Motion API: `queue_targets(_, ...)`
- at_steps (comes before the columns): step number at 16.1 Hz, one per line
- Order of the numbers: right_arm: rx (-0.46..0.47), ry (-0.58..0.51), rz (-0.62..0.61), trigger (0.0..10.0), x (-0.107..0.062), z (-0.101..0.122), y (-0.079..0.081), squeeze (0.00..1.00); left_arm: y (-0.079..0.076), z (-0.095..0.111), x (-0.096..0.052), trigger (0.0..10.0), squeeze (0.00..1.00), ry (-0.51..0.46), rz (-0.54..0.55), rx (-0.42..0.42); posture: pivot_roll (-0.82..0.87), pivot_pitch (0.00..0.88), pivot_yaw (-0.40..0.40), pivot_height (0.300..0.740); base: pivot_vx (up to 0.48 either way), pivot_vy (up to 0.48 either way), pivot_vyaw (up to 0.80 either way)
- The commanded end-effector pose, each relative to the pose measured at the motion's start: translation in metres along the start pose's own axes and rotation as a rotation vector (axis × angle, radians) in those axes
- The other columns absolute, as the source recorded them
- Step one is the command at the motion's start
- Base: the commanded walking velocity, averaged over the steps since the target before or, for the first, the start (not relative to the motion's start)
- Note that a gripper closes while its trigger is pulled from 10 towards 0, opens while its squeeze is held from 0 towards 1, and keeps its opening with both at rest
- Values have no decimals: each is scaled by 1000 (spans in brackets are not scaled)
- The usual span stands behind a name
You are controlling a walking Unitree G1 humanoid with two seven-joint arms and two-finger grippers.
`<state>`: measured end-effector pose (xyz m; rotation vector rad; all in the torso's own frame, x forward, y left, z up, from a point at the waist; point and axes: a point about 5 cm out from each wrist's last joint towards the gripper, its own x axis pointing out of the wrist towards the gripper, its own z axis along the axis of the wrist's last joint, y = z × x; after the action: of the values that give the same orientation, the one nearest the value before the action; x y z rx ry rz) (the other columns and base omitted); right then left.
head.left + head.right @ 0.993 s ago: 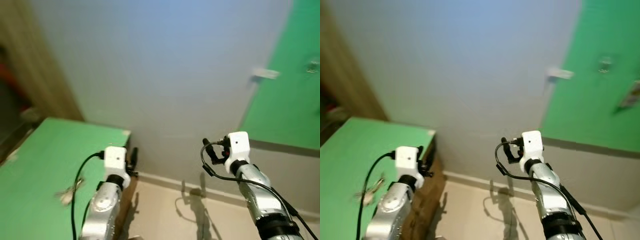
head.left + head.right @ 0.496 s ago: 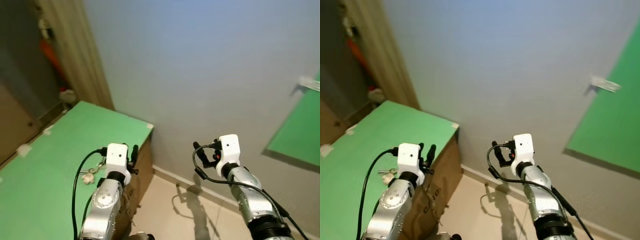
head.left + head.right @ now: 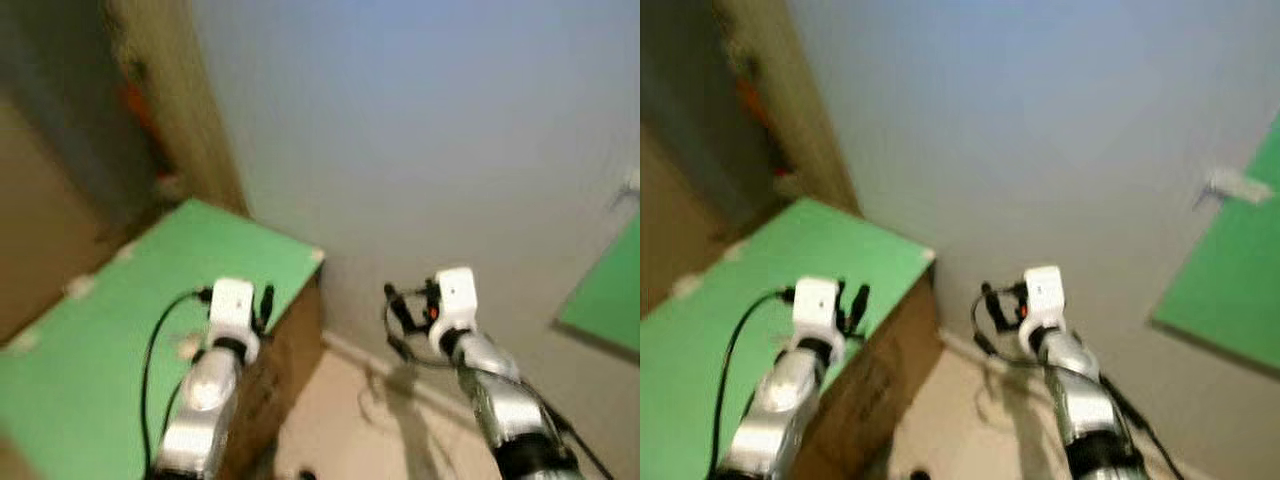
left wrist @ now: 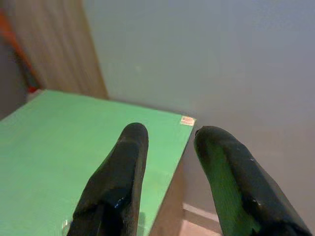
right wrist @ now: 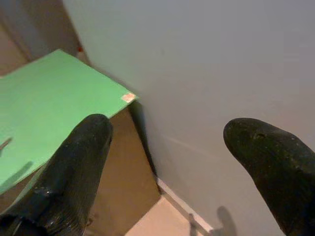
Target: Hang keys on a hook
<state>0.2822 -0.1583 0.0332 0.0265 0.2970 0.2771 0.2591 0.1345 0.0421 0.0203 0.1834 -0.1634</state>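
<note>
Early stage, nothing picked up as far as I can judge. Head views are motion-blurred. Left gripper (image 3: 262,303) is held out over the near edge of the flat green-topped brown cabinet (image 3: 120,330), black fingers (image 4: 123,172) spread with a clear gap and nothing between them. Right gripper (image 3: 408,305) is raised in front of the plain pale grey wall (image 3: 420,120), off the cabinet side over the beige floor (image 3: 340,420); its fingers (image 5: 74,167) are wide apart and empty too. Keys: a small pale blurred smudge (image 3: 186,346) sits on the green top just beside the left arm, which may be them, but too blurred to confirm; left wrist view shows a faint glint at its lower edge, also not identifiable. Hook: can't make one out; there's a green panel (image 3: 1230,290) on the wall off to the right with a small white fitting (image 3: 1232,184) near its upper corner, unclear what that is. Dark doorway area with a tan door frame (image 3: 190,120) beyond the cabinet on the left. So remaining, by my read: locate and grasp keys on the green top, carry them to wherever the hook is, hang, release. Basically all of it.
</note>
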Motion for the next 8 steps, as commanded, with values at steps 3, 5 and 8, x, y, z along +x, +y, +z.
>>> queue_targets(3, -6, 1, 18, 10000, -1, -3, 4, 0, 6, -3, -4, 10000, 0, 6, 39, -29, -178, 3, 86, 740, 350, -324, 600)
queue_targets(5, -10, 3, 19, 10000, -1, -2, 3, 0, 7, -4, -6, 10000, 0, 8, 52, -34, -174, 3, 81, 740, 377, -293, 600)
queue_targets(8, -20, 6, 30, 10000, 0, -1, 3, 0, 8, -5, -8, 10000, 0, 10, 67, -38, -168, 0, 75, 740, 427, 0, 598)
